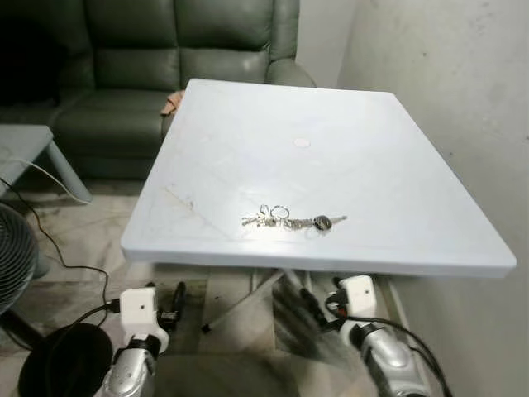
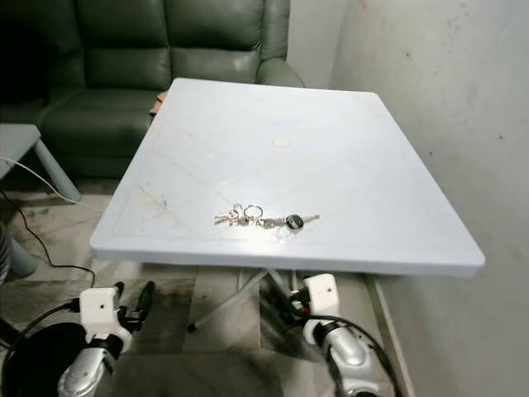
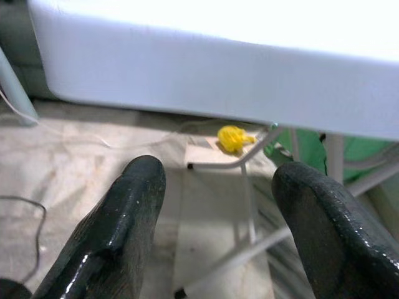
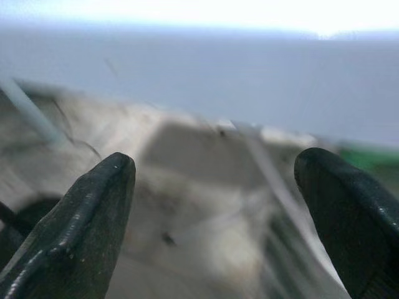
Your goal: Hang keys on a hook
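**Both pairs of black fingers gaping empty below the table edge**

Fingers (image 3: pixel 118 230) of the left gripper (image 3: pixel 218 224) are standing wide apart with nothing between them, pointing under the near rim of the white plastic table (image 1: pixel 347 124) toward its metal legs and a small yellow object (image 3: pixel 232 138) lying on the floor beneath. Right gripper (image 4: pixel 215 218) is likewise spreading its fingers (image 4: pixel 81 224) widely and gripping nothing, facing the table's pale underside in a blurred view. Seen from the head, both arms are hanging low in front of the table, the left gripper (image 1: pixel 169 306) at the lower left and the right gripper (image 1: pixel 310 302) at the lower right, each below the tabletop's near edge.

Keys (image 1: pixel 291 221) are lying flat on the tabletop, a bunch on several rings with one dark-headed key pointing toward the wall side, near the front edge and roughly midway across it, well apart from both grippers. A green sofa (image 1: pixel 165 58) is sitting behind the table, a fan (image 1: pixel 12 256) is showing at the far left, and the fan's dark round base (image 1: pixel 62 360) is standing beside the left arm
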`<state>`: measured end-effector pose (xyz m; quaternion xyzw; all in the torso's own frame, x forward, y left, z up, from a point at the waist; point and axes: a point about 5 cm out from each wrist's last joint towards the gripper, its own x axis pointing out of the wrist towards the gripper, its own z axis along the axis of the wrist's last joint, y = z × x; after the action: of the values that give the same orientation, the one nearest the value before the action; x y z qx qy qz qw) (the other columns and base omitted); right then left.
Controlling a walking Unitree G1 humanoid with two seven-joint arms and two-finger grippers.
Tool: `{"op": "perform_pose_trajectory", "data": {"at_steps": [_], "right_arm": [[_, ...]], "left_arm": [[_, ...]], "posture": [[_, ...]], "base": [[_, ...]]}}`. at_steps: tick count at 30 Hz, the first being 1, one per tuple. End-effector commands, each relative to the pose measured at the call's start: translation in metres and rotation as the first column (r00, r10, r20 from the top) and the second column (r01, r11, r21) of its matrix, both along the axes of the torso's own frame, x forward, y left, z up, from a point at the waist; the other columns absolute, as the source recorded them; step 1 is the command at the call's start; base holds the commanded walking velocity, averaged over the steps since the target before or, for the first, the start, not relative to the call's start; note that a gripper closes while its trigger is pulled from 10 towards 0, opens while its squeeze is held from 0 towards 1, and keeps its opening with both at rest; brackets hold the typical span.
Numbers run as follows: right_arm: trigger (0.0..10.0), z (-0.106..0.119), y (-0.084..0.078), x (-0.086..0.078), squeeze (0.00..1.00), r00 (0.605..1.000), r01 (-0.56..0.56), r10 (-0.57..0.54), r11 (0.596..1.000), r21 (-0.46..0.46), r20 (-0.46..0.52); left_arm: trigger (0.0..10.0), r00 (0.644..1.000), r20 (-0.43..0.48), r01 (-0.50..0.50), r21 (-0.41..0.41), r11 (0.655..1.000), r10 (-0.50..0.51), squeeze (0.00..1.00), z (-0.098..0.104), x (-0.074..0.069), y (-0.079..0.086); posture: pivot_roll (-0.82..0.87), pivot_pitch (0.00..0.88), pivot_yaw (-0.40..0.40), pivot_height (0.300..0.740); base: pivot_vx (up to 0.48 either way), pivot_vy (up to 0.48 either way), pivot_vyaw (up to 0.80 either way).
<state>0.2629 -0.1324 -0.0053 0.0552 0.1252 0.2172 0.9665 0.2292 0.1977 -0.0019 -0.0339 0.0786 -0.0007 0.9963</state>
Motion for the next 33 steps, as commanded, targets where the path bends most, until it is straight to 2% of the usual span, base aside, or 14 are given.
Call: {"op": "perform_pose_trajectory", "data": {"at_steps": [1,4,14,16,18,20,21,22,24,25,29,30,31,33], "right_arm": [[10.0,0.009,-0.012,0.006,0.00,0.997,0.042,-0.044,0.999,0.031,0.057],[10.0,0.017,-0.012,0.012,0.00,0.994,0.045,-0.051,0.997,0.060,0.096],[10.0,0.017,-0.008,0.010,0.00,0.991,-0.066,0.073,0.996,-0.058,0.111],[10.0,0.013,-0.005,0.006,0.00,0.985,-0.134,0.150,0.977,-0.167,0.090],[10.0,0.008,-0.006,0.005,0.00,0.983,-0.154,0.173,0.960,-0.233,0.062],[10.0,0.000,-0.005,0.001,0.00,0.972,-0.217,0.233,0.911,-0.351,0.005],[10.0,-0.002,-0.006,0.000,0.00,0.969,-0.230,0.247,0.890,-0.394,-0.009],[10.0,-0.002,-0.006,0.000,0.00,0.968,-0.232,0.249,0.886,-0.402,-0.011],[10.0,-0.012,-0.009,-0.003,0.00,0.970,-0.243,0.226,0.844,-0.477,-0.094],[10.0,-0.013,-0.010,-0.003,0.00,0.969,-0.244,0.223,0.838,-0.487,-0.102],[10.0,-0.014,-0.010,-0.003,0.00,0.970,-0.243,0.223,0.834,-0.496,-0.100],[10.0,-0.005,-0.006,-0.006,0.00,0.957,-0.277,0.288,0.882,-0.382,-0.030],[10.0,0.001,-0.005,-0.009,0.00,0.945,-0.303,0.326,0.902,-0.308,0.027],[10.0,0.010,-0.005,-0.015,0.00,0.912,-0.351,0.389,0.903,-0.248,0.126]], "left_arm": [[10.0,0.999,0.048,0.019,0.011,1.000,-0.019,0.00,0.008,0.004,-0.005],[10.0,0.995,0.094,0.037,0.021,0.999,-0.039,0.00,0.017,0.008,-0.010],[10.0,0.992,0.111,0.054,0.029,0.998,-0.057,0.00,0.023,0.010,-0.016],[10.0,0.993,0.103,0.057,0.036,0.998,-0.060,0.00,0.022,0.009,-0.017],[10.0,0.993,0.096,0.058,0.039,0.998,-0.061,0.00,0.021,0.008,-0.017],[10.0,0.994,0.095,0.059,0.039,0.998,-0.062,0.00,0.021,0.008,-0.017],[10.0,0.994,0.095,0.059,0.039,0.997,-0.063,0.00,0.021,0.008,-0.018],[10.0,0.994,0.095,0.059,0.039,0.997,-0.063,0.00,0.021,0.008,-0.018],[10.0,0.994,0.095,0.058,0.037,0.998,-0.062,0.00,0.021,0.008,-0.019],[10.0,0.994,0.095,0.058,0.037,0.998,-0.061,0.00,0.021,0.008,-0.019],[10.0,0.994,0.094,0.058,0.038,0.998,-0.061,0.00,0.021,0.008,-0.019],[10.0,0.993,0.102,0.057,0.041,0.998,-0.061,0.00,0.022,0.007,-0.019],[10.0,0.992,0.108,0.056,0.043,0.998,-0.060,0.00,0.023,0.007,-0.019],[10.0,0.992,0.111,0.056,0.047,0.997,-0.061,0.00,0.023,0.006,-0.019]], "posture": [[-0.02,0.000,-0.034,0.740],[-0.02,0.000,-0.035,0.740],[-0.02,0.000,-0.043,0.740],[-0.02,0.000,-0.045,0.740],[-0.02,0.002,-0.047,0.740],[-0.02,0.004,-0.049,0.740],[-0.02,0.004,-0.049,0.740],[-0.02,0.004,-0.049,0.740],[-0.02,0.004,-0.052,0.740],[-0.02,0.004,-0.052,0.740],[-0.02,0.004,-0.052,0.740],[-0.02,0.007,-0.059,0.740],[-0.02,0.007,-0.059,0.740],[-0.02,0.007,-0.058,0.740]], "base": [[0.000,0.000,0.00],[0.000,0.000,0.00],[0.000,0.000,0.00],[0.000,0.000,0.00],[0.000,0.000,0.00],[0.000,0.000,0.00],[0.000,0.000,0.00],[0.000,0.000,0.00],[0.000,0.000,0.00],[0.000,0.000,0.00],[0.000,0.000,0.00],[0.000,0.000,0.00],[0.000,0.000,0.00],[0.000,0.000,0.00]]}}
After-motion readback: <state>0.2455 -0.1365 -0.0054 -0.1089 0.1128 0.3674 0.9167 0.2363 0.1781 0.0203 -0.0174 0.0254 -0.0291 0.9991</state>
